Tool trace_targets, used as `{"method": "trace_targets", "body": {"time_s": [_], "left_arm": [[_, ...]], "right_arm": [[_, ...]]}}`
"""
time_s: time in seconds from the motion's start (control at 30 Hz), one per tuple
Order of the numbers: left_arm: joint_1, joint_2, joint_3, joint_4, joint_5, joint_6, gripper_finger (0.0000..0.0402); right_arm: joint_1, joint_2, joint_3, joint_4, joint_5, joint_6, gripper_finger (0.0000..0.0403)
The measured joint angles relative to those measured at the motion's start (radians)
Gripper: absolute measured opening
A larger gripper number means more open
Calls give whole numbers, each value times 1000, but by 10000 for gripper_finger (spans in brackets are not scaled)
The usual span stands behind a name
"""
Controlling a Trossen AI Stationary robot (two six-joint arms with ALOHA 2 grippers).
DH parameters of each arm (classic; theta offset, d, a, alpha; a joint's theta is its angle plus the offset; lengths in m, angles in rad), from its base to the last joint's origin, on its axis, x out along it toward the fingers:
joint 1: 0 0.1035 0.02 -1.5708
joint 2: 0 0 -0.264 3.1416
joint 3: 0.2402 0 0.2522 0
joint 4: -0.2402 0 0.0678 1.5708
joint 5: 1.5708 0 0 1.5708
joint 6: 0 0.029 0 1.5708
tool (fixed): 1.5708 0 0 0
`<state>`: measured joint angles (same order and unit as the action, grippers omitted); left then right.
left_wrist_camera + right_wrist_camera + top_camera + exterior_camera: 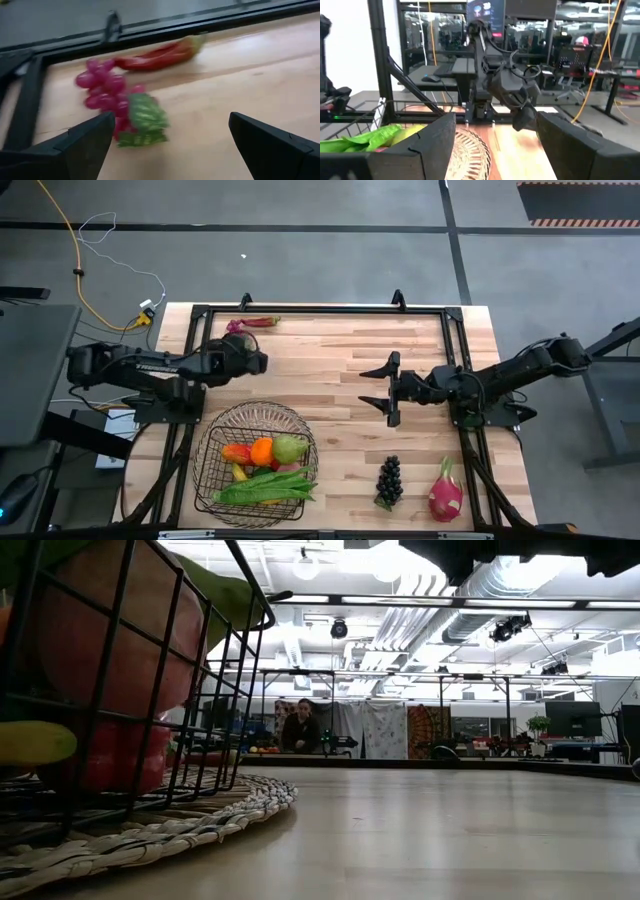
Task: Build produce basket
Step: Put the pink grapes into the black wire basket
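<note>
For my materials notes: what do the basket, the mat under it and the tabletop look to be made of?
Basket: thin dark wire, likely coated metal, open square grid. Mat under it: pale braided cord or straw, seemingly woven in rings. Tabletop: light wood planks, visible grain and seams, slight sheen.

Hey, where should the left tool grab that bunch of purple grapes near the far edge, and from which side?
Probably from above, across the purple grapes at the cluster's middle rather than the green leaf end. The bunch lies flat on the table, next to the red pepper, so stay on the leaf side. The left tool is open and pointed at it.
</note>
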<state>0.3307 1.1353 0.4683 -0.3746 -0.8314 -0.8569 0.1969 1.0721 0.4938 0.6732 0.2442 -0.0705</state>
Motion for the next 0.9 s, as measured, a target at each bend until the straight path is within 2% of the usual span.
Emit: {"method": "trace_targets", "body": {"time_s": [0.4,0.53,0.9], "left_arm": [[98,201,0,40,-48,-25,381],[110,227,0,42,-92,-32,381],[155,287,0,71,-66,-32,381]], "right_arm": [[-27,0,0,-17,0,71,268],[-27,0,0,-18,0,71,268],[-27,0,0,-19,0,71,268]]}}
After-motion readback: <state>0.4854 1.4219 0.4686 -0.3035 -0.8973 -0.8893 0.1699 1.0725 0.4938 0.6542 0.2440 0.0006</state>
